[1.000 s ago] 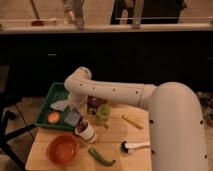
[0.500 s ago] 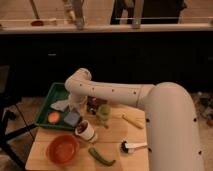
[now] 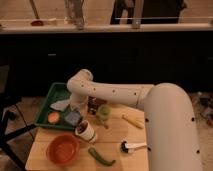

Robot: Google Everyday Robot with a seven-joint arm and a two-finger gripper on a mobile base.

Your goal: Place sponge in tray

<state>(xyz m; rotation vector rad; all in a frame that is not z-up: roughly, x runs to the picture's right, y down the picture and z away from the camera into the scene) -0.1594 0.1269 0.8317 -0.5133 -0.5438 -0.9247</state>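
Blue-grey squarish sponge (image 3: 73, 118) is seen against tray (image 3: 57, 93), just below gripper (image 3: 78, 108), whose state is unclear.

Dim warm light, dark background, brighter strip on top. Soft shadows on surface (image 3: 115, 144). Tool (image 3: 77, 106) in shade at right edge of tray (image 3: 59, 94).

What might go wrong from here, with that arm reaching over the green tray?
1. The gripper hangs right over the sponge, which is seen against the tray near its front right corner; whether it is gripped is unclear. A nudge might push it over the rim.
2. A white cup stands just outside that corner, and a dark can and a green cup stand beside the arm. A sideways swing may topple them.
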